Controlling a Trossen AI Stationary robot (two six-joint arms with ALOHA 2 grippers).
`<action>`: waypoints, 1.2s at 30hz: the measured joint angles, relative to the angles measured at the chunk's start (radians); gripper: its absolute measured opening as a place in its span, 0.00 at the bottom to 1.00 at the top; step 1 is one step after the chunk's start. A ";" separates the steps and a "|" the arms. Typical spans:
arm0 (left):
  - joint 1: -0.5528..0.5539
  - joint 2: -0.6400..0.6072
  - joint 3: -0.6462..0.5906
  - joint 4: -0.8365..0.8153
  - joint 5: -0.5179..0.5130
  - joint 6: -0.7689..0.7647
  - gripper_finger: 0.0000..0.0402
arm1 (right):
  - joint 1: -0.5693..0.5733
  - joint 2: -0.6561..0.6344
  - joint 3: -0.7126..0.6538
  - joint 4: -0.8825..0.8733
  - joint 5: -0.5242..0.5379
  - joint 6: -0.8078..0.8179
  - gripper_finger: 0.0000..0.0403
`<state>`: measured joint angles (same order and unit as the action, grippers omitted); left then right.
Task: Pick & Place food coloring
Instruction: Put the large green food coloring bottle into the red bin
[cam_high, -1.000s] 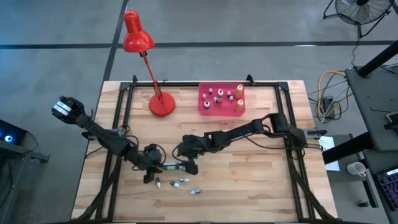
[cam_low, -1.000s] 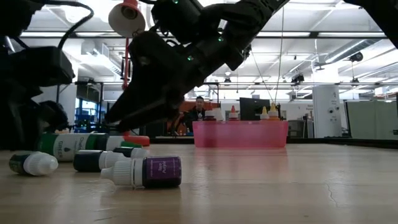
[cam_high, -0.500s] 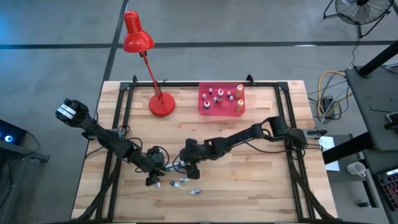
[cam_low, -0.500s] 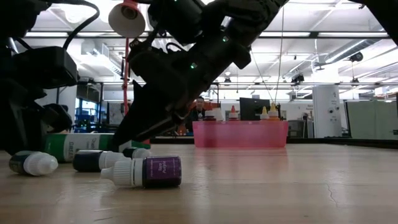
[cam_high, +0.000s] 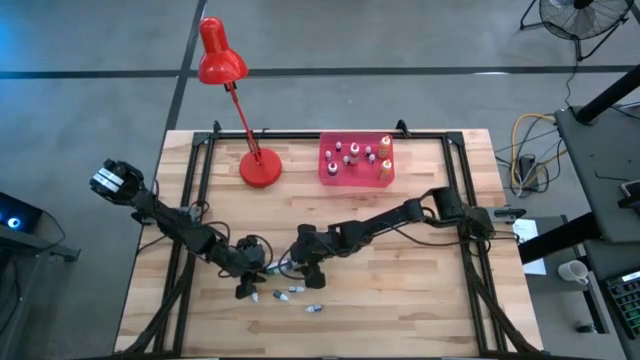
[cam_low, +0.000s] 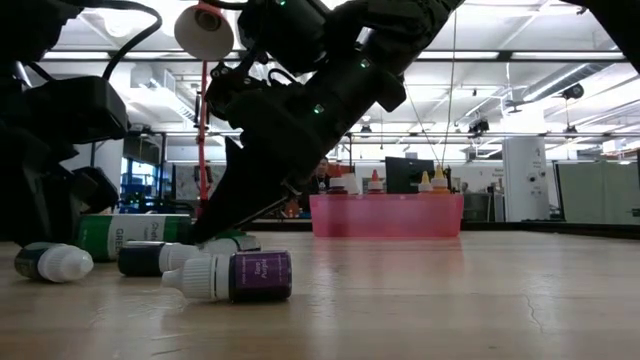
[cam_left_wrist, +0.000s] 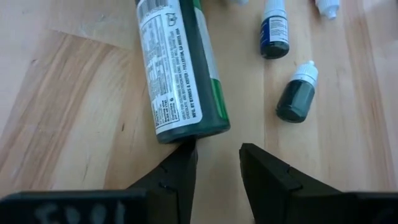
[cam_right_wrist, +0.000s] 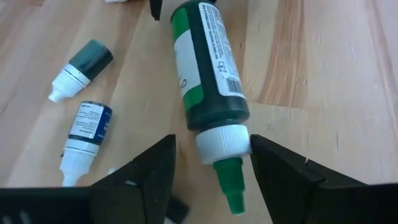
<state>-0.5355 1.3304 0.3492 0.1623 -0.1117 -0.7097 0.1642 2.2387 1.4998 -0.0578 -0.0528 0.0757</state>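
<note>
A large dark green food coloring bottle (cam_high: 277, 268) lies on its side on the wood, with a white collar and a green pointed nozzle. My left gripper (cam_left_wrist: 216, 155) is open at its flat bottom end. My right gripper (cam_right_wrist: 211, 155) is open, with one finger on each side of the cap. In the high view the left gripper (cam_high: 250, 275) and the right gripper (cam_high: 304, 268) face each other along the bottle. Several small dropper bottles (cam_high: 288, 294) lie on their sides on the near side of it. More bottles stand in the pink tray (cam_high: 335, 176). My left gripper has one fingertip (cam_left_wrist: 185, 148) at the rim of the green bottle's bottom end (cam_left_wrist: 194, 130); I cannot tell whether it touches. My right gripper has one finger (cam_right_wrist: 264, 155) right against the white cap collar (cam_right_wrist: 225, 142), the other stands apart; I cannot tell whether it touches. The bottle lies flat on the table.
A red desk lamp stands with its base (cam_high: 260, 168) on the far left part of the table. The pink tray (cam_low: 385, 215) sits near the far edge. A purple-labelled small bottle (cam_low: 240, 276) and two dark ones (cam_low: 150, 258) lie in front of the big bottle (cam_low: 130, 232).
My right gripper has come down and toward the near edge, and its fingers now stand around the green bottle's cap. My left gripper has shifted slightly toward the right, up to the bottle's bottom end.
</note>
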 joint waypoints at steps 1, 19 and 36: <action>0.001 0.000 0.000 0.000 -0.002 0.000 0.26 | 0.000 0.000 0.000 0.000 0.000 -0.001 0.46; 0.003 -0.007 -0.001 -0.006 -0.021 -0.001 0.26 | -0.001 0.000 0.000 -0.033 0.000 -0.018 0.28; 0.003 -0.008 -0.001 -0.005 -0.019 -0.001 0.26 | -0.069 -0.076 0.175 -0.672 0.003 0.303 0.26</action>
<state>-0.5320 1.3220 0.3481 0.1569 -0.1309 -0.7105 0.0953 2.1631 1.6750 -0.7297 -0.0502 0.3789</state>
